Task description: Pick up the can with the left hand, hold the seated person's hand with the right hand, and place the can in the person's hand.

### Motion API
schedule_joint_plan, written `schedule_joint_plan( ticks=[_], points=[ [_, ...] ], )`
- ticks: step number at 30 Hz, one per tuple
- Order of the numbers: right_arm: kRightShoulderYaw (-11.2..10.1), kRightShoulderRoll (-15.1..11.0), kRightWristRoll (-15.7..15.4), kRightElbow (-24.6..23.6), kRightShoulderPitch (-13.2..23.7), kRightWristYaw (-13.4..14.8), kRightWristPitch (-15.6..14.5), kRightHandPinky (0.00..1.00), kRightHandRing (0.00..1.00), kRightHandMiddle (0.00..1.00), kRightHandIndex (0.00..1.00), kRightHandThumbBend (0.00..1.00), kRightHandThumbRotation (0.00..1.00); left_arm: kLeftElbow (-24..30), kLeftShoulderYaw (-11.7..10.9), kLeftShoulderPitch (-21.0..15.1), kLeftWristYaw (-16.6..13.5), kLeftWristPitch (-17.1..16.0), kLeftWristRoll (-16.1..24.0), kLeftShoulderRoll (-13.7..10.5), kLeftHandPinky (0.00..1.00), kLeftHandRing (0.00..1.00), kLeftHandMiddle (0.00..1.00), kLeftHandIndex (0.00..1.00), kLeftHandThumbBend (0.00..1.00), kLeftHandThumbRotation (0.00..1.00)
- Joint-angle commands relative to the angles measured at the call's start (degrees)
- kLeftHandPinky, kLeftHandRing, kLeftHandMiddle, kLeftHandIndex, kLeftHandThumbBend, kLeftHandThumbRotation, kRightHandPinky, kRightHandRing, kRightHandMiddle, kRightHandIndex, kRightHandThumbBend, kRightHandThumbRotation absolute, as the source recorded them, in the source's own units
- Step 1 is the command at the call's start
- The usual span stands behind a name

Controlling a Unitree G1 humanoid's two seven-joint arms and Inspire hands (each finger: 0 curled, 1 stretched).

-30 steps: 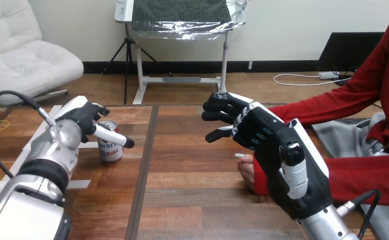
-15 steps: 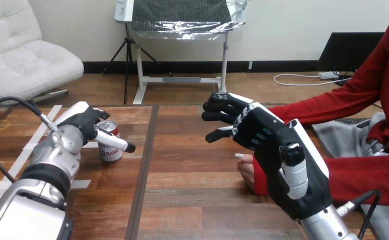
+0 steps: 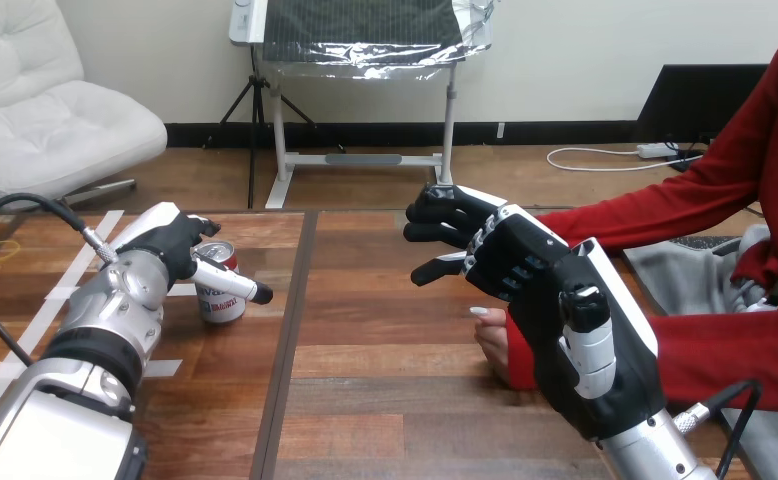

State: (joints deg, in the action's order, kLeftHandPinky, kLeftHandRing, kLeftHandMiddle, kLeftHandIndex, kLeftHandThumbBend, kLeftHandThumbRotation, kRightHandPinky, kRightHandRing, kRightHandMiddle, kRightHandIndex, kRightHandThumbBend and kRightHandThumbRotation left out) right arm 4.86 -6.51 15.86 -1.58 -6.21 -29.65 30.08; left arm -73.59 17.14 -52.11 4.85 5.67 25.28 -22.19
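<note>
Risk is sitting mostly with the can (image 3: 221,302), which is standing upright on the counter (image 3: 385,350) toward its left side. Our left hand (image 3: 170,245) is sitting close around the can's top and near face, and we cannot tell whether that hand is gripping it or only lying against it. If we are lifting on a loose hold, the can may be tipping, slipping out and rolling across the counter. Our right hand (image 3: 530,268) is hovering loosely open, holding nothing, well above the person's hand (image 3: 493,350), which is lying on the counter partly hidden beneath it. We are judging that closing down half-blind could be pinching or missing that hand. Carrying the can across before the person's hand is being steadied could be ending in a drop.
</note>
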Motion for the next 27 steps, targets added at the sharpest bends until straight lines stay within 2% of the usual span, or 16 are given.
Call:
schedule_joint_plan(
  ticks=[1,11,27],
  points=[
    [0.0,0.7,0.9,-2.0,1.9,0.3,0.9,0.63,0.79,0.8,0.8,0.88,1.0,0.8,0.3,-1.1,-1.3,-1.1,0.6,0.0,0.8,0.92,0.93,0.91,0.88,0.27],
    [0.0,0.8,0.8,-1.9,2.0,0.3,1.0,0.63,0.79,0.8,0.79,0.89,1.0,0.9,-0.3,-0.8,-2.2,-1.0,0.0,0.3,0.76,0.9,0.91,0.89,0.86,0.24],
    [0.1,0.9,0.5,-2.1,1.9,0.6,1.1,0.63,0.79,0.8,0.79,0.89,1.0,0.5,-0.6,-1.1,-1.5,0.0,-0.5,0.4,0.72,0.88,0.91,0.88,0.83,0.18]
  ],
)
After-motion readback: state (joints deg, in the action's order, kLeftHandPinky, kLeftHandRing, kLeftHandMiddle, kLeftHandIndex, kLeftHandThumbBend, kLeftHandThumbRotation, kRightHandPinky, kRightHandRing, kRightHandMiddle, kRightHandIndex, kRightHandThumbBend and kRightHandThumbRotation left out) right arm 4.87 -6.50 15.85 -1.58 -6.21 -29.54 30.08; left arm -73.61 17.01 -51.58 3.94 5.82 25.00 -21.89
